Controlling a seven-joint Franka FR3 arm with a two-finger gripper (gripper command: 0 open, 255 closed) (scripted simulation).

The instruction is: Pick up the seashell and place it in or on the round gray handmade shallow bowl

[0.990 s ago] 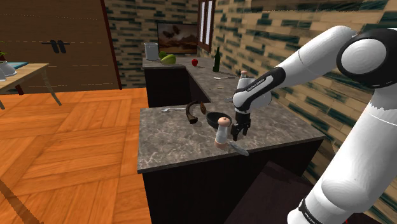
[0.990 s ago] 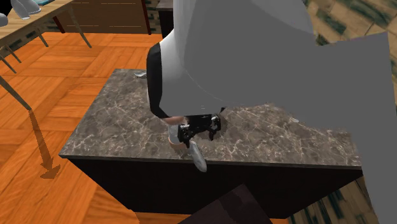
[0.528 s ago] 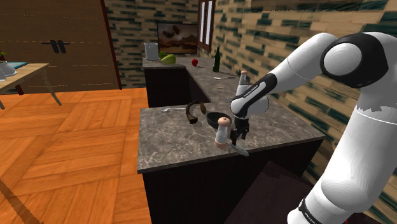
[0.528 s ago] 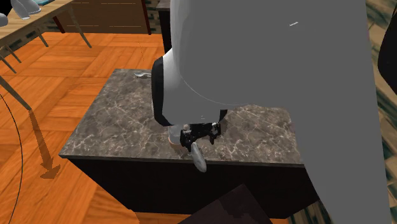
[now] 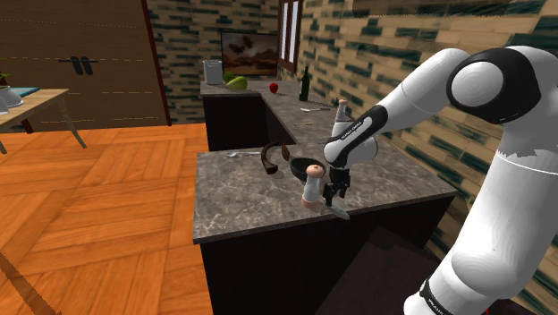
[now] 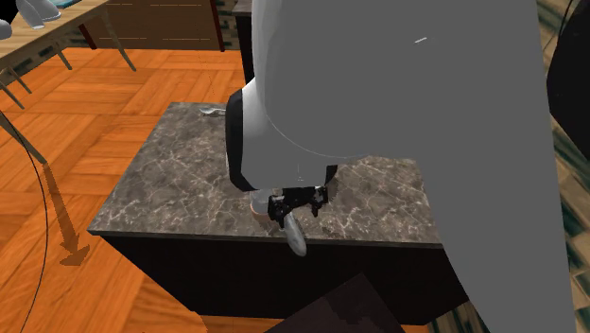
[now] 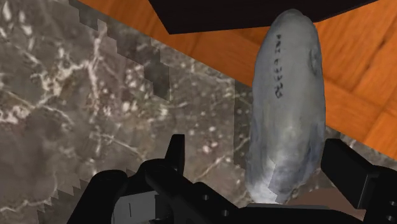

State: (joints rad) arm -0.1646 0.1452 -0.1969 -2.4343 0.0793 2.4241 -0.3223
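Observation:
The seashell (image 7: 286, 102), a long pale grey shell, lies at the front edge of the dark marble counter (image 5: 241, 192) and juts over it. In the wrist view its near end sits between my fingers (image 7: 177, 153), close to one finger and clear of the other. My gripper (image 7: 254, 153) is open. It hangs just above the seashell (image 5: 340, 212) in the shoulder view, and the gripper (image 6: 298, 201) stands over the seashell (image 6: 297, 236) in the second exterior view too. The shallow round bowl (image 5: 300, 166) looks dark and sits a little farther back on the counter.
A white and pink shaker (image 5: 311, 188) stands right beside my gripper (image 5: 335, 191), between shell and bowl. A brown curved object (image 5: 268, 159) and a spoon (image 5: 234, 154) lie farther back. Beyond the counter's edge the orange wood floor (image 5: 107, 206) drops away.
My gripper has come down a little and shifted toward the counter's front edge, closing in on the shell. The shell, bowl and shaker have not moved.

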